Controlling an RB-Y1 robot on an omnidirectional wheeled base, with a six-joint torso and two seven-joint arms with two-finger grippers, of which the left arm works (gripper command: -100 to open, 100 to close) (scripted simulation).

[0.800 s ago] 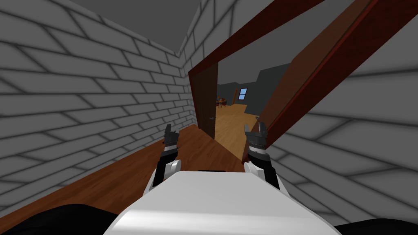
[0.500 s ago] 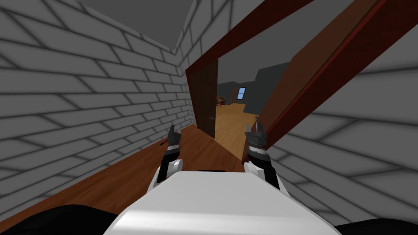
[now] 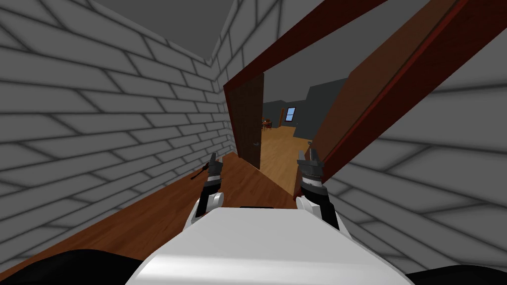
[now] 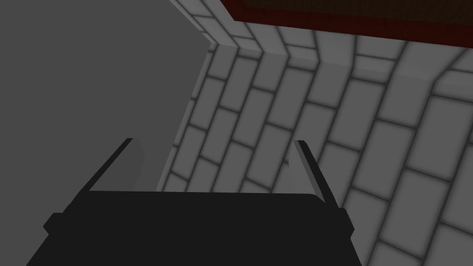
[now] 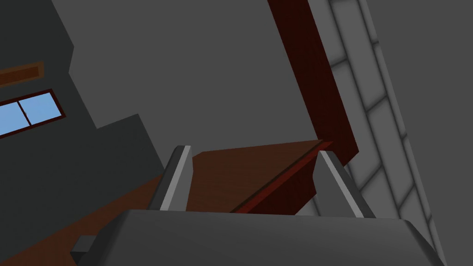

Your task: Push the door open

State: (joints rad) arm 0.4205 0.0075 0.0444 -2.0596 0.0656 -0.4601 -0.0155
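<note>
Fingers point(image 4: 310, 166) of the left gripper point(image 4: 212, 141) are spread wide, and nothing is held between them. The right gripper point(image 5: 256, 150) is spread wide too, and nothing is held there.

Past the left fingers, a grey brick wall point(image 4: 323, 138) and a strip of the dark red door frame point(image 4: 351, 21) are seen in the left wrist view. Between the right fingers, a brown panel point(image 5: 240, 171) with a red edge is seen in the right wrist view, and a blue window point(image 5: 30, 111) is seen far off. Whether the panel is touched by that gripper cannot be told. In the head view both grippers are seen side by side, the left one out in front of the door, the right one just beside the foot of the brown panel.

The door point(image 3: 249, 116) is dark brown, flat and plain. It is set at the left side of the doorway and is swung away into the next room. A small grey handle point(image 3: 256, 143) is seen low on it. The door is ahead of the left gripper and apart from it.

A wide gap is left between the door and the brown panel. Through it a lighter wood floor point(image 3: 279, 148) and a small table point(image 3: 267, 123) are seen. Brick walls are close on both sides.
</note>
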